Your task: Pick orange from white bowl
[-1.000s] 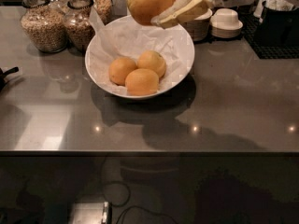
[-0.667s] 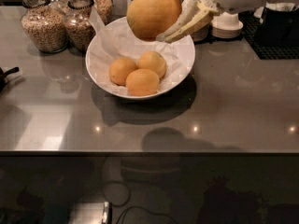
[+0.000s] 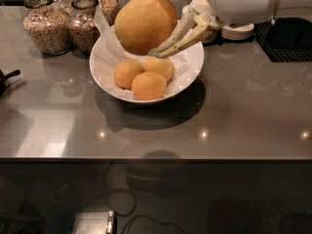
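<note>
A wide white bowl (image 3: 192,74) lined with crinkled white paper sits on the grey counter. Three yellow-orange oranges (image 3: 148,85) lie in it. A fourth orange (image 3: 145,23) hangs in the air above the bowl's back half, close to the camera and looking large. My gripper (image 3: 158,50) reaches in from the upper right on a white arm. Its pale fingers (image 3: 187,37) are shut on the lifted orange's top and lower right.
Two glass jars of grain (image 3: 48,26) stand behind the bowl at the left, a third behind them. Small stacked white bowls (image 3: 238,31) and a black mat (image 3: 287,40) lie at the back right. A dark object (image 3: 5,79) pokes in at the left edge.
The held orange has come closer to the camera, looking bigger. The arm has swung further over the bowl. The three oranges in the bowl have not moved.
</note>
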